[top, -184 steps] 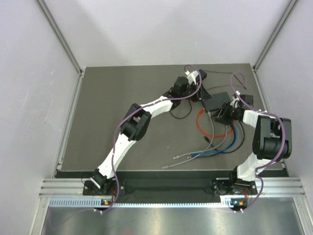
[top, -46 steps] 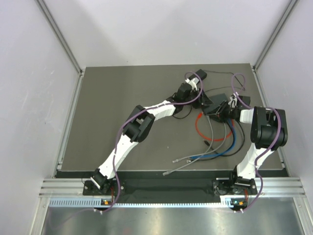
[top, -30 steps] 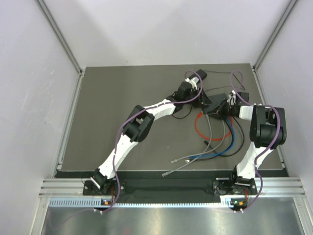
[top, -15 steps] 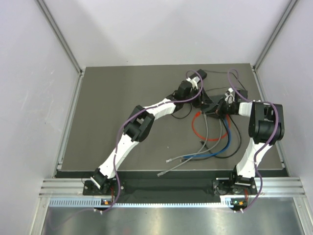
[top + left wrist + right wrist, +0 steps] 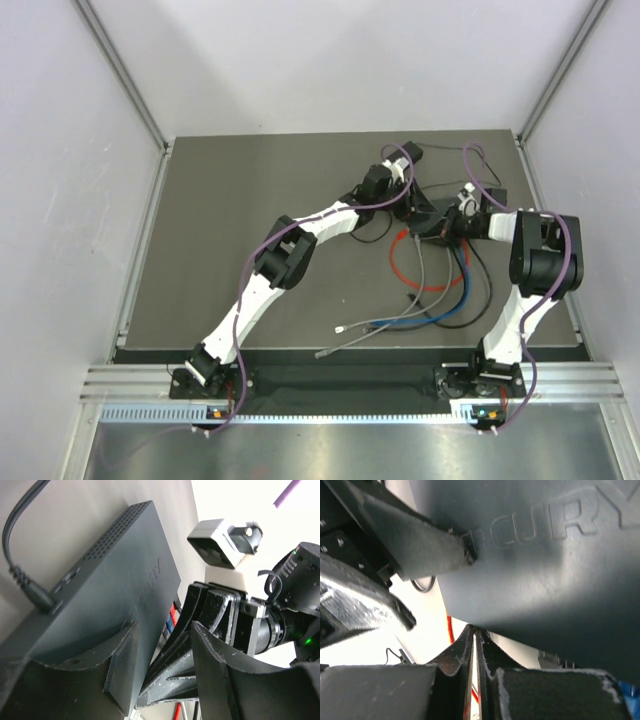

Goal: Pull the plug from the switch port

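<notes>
Fingers of my left gripper stand half apart, one pressed on the lettered face of the single switch, the other clear of it. One black cord is plugged into its side. The switch lies between my two grippers, far right on the table. My right gripper is pinched tight against its edge. Cables in four colours trail nearer: red, grey, blue, black.

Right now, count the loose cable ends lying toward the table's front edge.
4. Two grey cable ends lie at the left, the blue cable's end just right of them; a black plug lies further right and back. More may be hidden in the tangle by the switch.
</notes>
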You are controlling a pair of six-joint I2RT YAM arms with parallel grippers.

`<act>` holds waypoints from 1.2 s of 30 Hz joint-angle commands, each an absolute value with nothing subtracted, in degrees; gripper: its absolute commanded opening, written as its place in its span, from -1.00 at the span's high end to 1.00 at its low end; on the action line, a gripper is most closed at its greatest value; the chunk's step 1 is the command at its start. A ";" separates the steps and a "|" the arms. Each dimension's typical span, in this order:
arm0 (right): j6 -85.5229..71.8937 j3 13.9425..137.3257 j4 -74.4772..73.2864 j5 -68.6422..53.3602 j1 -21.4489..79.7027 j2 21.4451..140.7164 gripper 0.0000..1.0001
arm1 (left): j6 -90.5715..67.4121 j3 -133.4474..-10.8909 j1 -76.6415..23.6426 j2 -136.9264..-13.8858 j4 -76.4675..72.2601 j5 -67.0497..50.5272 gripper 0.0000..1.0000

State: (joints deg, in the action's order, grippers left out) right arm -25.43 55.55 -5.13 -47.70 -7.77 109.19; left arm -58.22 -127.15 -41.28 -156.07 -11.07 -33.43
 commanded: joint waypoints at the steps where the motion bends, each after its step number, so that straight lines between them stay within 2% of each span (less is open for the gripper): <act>1: -24.35 53.26 -9.04 -48.61 -7.29 105.74 1.00 | -56.51 -126.12 -40.96 -160.49 -3.51 -32.08 -0.05; 3: -22.07 53.18 -12.38 -47.20 -7.82 105.12 1.00 | -56.43 -126.12 -40.96 -160.49 -3.52 -32.26 -0.04; 10: -23.90 52.03 -9.50 -46.31 -8.61 103.54 1.00 | -56.34 -125.69 -40.96 -159.96 -3.43 -33.84 -0.04; 16: -26.01 51.15 -4.93 -46.49 -8.44 103.44 0.53 | -56.07 -124.80 -40.96 -159.17 -3.25 -34.63 -0.04; 20: -27.95 52.38 -3.52 -45.27 -8.17 105.20 0.39 | -56.07 -124.63 -40.96 -159.17 -3.08 -34.89 -0.04; 36: -30.76 57.22 -0.53 -43.25 -3.87 111.71 0.43 | -56.78 -124.54 -41.13 -159.43 -2.81 -34.45 -0.03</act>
State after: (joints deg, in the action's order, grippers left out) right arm -30.55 55.51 -3.90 -46.57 -6.04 109.69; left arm -58.63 -127.07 -41.01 -156.16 -11.03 -35.62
